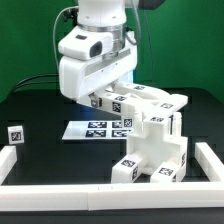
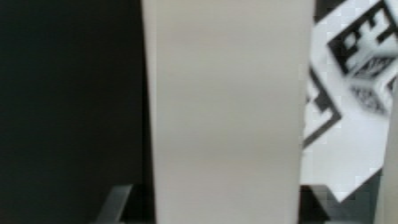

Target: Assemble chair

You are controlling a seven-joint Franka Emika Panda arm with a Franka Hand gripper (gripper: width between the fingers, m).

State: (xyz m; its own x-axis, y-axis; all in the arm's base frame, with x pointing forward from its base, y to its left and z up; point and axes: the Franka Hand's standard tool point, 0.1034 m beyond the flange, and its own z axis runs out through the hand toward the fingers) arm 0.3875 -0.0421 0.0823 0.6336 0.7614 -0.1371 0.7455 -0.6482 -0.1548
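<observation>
My tool (image 2: 222, 203) is clenched on a white part (image 2: 222, 100), pinched flat between my fingers. The half-built chair (image 1: 152, 148) stands on the black tabletop (image 1: 40, 108), just beside the marker board (image 1: 72, 128). My part hangs near its top, and I cannot tell whether they touch. If I press down skewed, the part could jam, twist in my grip, or tip the chair.

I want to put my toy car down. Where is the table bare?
Bare table lies between the small tagged block and the marker board, and from that board to the front rail. Crowded around the chair under the tool.
</observation>
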